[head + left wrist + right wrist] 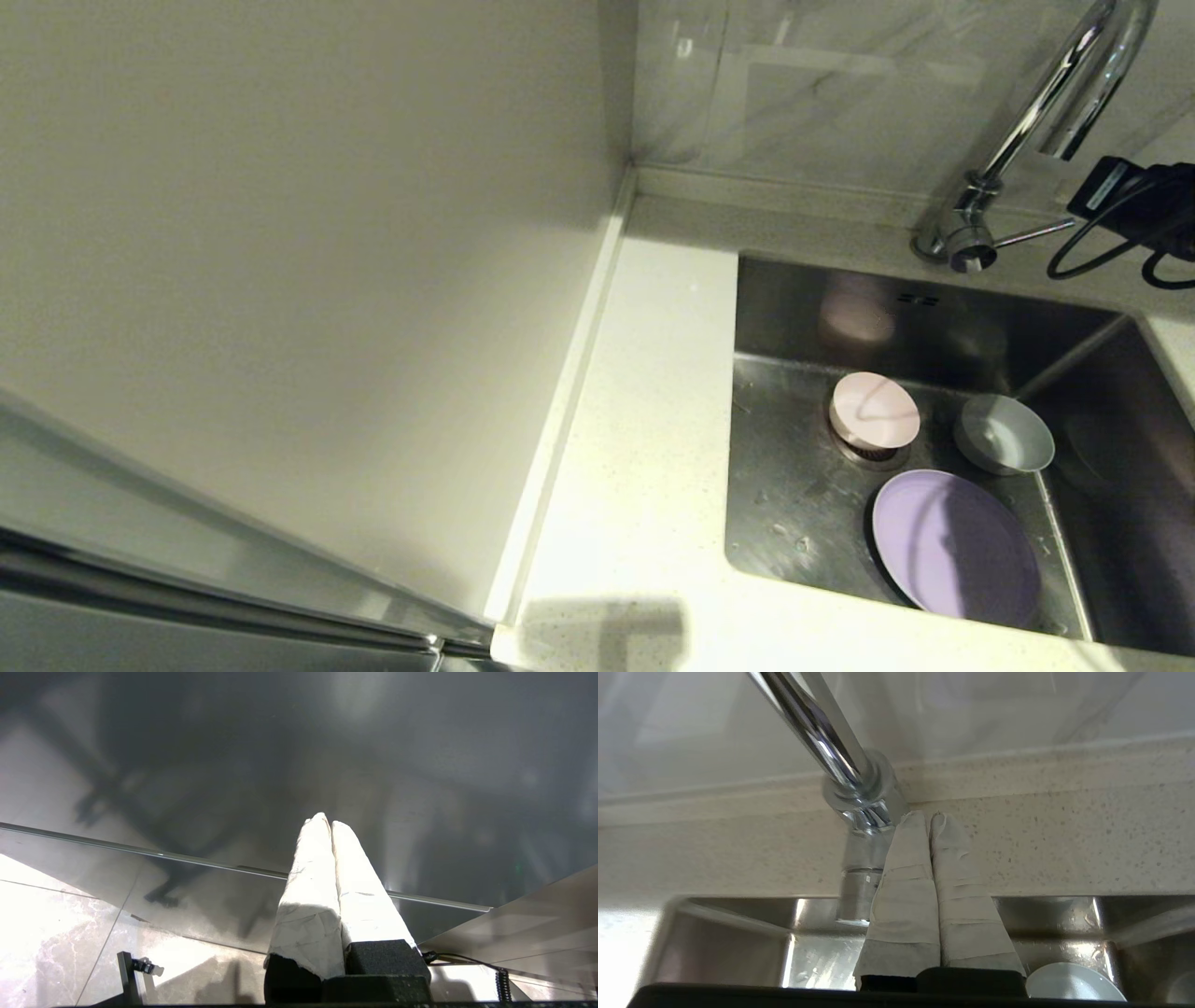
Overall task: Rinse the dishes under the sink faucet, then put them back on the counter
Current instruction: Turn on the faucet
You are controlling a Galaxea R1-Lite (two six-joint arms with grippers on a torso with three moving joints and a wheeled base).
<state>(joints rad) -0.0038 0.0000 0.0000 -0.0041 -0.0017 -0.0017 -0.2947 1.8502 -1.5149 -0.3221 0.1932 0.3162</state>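
Note:
Three dishes lie in the steel sink. The pale pink bowl sits over the drain strainer. The blue-grey bowl is to its right and the lilac plate is nearest me. The chrome faucet rises at the sink's back rim, its thin lever pointing right. In the right wrist view my right gripper is shut and empty, tips beside the faucet's base over the white counter. My left gripper is shut and empty, away from the sink, facing a grey metal panel.
White speckled counter runs left of the sink, bounded by a beige wall panel. A steel appliance edge crosses the bottom left. The right wrist's black housing and its looping cable hang beside the lever.

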